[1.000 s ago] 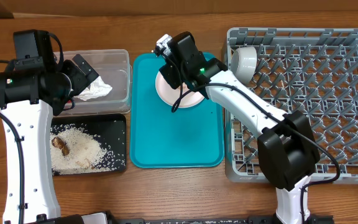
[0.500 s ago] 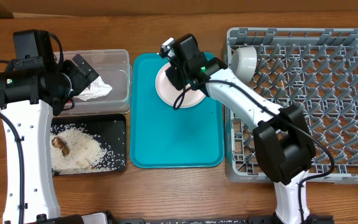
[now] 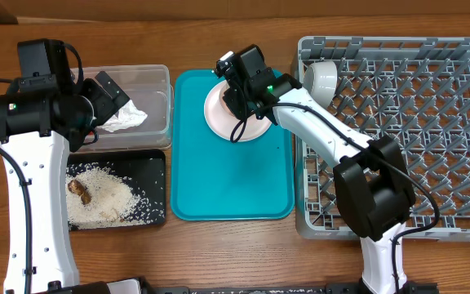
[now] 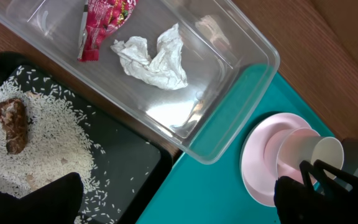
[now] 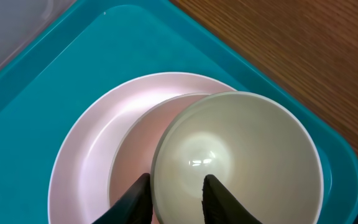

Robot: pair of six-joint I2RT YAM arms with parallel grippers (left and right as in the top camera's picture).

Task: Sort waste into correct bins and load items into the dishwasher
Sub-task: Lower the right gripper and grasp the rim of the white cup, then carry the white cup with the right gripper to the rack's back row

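Right fingers (image 5: 135, 200) are spread and straddle the near rim of the cup (image 5: 241, 155), one outside its wall and one inside, without pinching it. The cup sits off-centre in the pink bowl (image 5: 135, 146), which rests on the plate (image 5: 79, 155) on the teal tray (image 5: 55, 74). Left fingers (image 4: 42, 199) are spread wide and empty, above the tub (image 4: 185, 115), which holds the wrapper (image 4: 104, 18) and napkin (image 4: 154, 56). Beside the tub, the black tray (image 4: 129, 168) carries rice (image 4: 48, 146) and a brown lump (image 4: 14, 124). The grey-white bowl (image 3: 321, 77) lies in a corner of the rack (image 3: 398, 42).
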